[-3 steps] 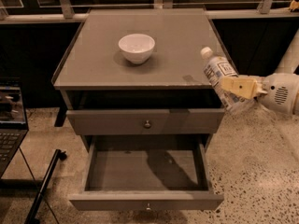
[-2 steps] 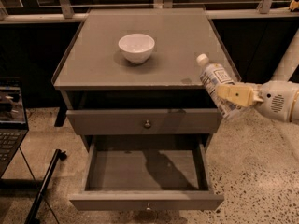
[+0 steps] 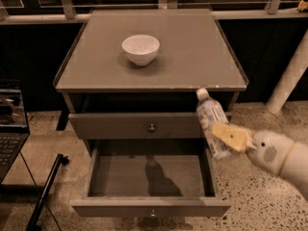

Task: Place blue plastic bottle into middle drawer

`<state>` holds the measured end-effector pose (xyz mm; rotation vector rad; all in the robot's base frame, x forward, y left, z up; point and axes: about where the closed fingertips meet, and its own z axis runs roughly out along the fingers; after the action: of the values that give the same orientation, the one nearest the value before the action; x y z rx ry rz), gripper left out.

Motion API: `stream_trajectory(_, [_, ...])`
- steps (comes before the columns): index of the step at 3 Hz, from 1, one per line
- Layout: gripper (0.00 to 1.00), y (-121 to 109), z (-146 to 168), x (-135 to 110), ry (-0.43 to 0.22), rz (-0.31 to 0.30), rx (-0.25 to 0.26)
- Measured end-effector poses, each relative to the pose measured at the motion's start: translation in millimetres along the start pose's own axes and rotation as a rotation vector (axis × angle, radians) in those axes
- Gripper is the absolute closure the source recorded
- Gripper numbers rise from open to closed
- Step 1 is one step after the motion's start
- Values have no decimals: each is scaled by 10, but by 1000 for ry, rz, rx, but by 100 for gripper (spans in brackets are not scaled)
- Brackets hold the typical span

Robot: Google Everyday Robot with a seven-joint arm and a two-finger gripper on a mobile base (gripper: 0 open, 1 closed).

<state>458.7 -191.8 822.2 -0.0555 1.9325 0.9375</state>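
1. So the gripper (image 3: 233,137) is hanging just below the front right corner of the worktop (image 3: 192,47), with its fingers pinching the blue plastic bottle (image 3: 211,124) around the lower half.
2. That bottle is tilting, white cap pointing up and a bit left, almost touching the worktop's front edge.
3. Its body is overlapping the right end of the upper drawer (image 3: 115,126) and the right wall of the middle drawer (image 3: 120,207).
4. That middle drawer is sitting pulled way out, knobbed front facing the camera.
5. A white bowl (image 3: 140,48) is sitting on the worktop, left of centre, well apart from the bottle.
6. A laptop (image 3: 10,124) is peeking in at the left edge.
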Motion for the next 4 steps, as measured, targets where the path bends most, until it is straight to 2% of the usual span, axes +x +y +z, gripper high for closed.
stream_trajectory(1, [100, -40, -189, 540, -17, 157, 16])
stream_trajectory(2, [100, -280, -239, 978, -15, 300, 30])
stream_trajectory(3, [100, -634, -83, 1242, 16, 405, 17])
stream_trajectory(4, [100, -632, -84, 1242, 16, 405, 17])
